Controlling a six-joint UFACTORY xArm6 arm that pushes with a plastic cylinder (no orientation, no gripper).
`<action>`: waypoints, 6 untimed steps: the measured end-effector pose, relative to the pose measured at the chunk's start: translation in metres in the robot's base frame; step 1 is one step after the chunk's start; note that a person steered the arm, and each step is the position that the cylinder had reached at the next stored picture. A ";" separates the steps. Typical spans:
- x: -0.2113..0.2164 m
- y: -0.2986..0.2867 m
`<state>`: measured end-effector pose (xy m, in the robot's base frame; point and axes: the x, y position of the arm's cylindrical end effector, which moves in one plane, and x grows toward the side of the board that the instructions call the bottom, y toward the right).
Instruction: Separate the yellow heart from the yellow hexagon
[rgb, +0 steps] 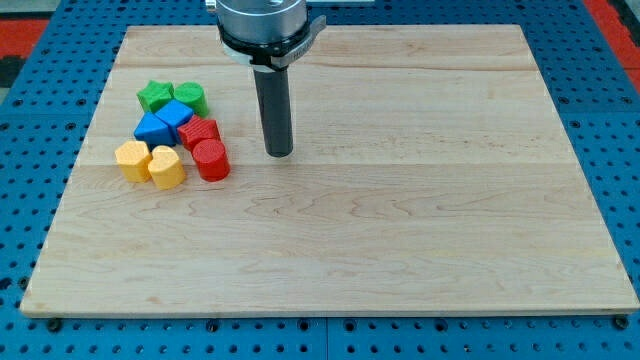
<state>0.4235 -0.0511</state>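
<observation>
The yellow heart (167, 167) and the yellow hexagon (131, 159) lie side by side and touching at the view's left of the wooden board (400, 240). The hexagon is on the left, the heart on the right. The heart's right side is close to a red cylinder (211, 160). My tip (279, 153) rests on the board to the right of the cluster, about a block's width right of the red cylinder and apart from every block.
Packed above the yellow pair are a red block (200, 132), two blue blocks (153, 128) (176, 114), a green star (154, 96) and a green block (190, 97). The board lies on a blue perforated table (30, 150).
</observation>
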 end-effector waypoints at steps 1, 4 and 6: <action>0.001 0.000; 0.074 -0.111; 0.019 -0.216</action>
<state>0.4424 -0.2671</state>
